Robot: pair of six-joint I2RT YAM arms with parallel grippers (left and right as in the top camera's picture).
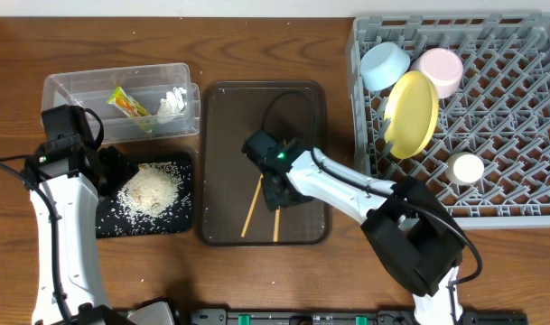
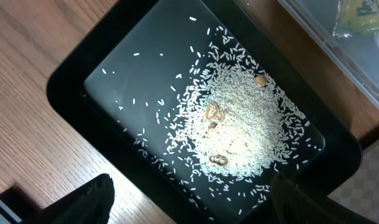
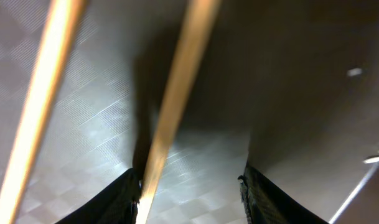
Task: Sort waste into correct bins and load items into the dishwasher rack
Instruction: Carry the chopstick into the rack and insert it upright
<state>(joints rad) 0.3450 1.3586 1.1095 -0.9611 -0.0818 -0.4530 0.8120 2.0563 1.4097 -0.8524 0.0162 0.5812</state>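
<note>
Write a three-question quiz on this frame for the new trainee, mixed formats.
1. True or false: the yellow plate stands in the dishwasher rack.
2. Fill in: the open right gripper is over the wooden ___ lying on the brown serving tray.
3. Where is the rice? A. dishwasher rack B. black tray C. brown serving tray

Key: 1 true. 2 chopsticks. 3 B.
</note>
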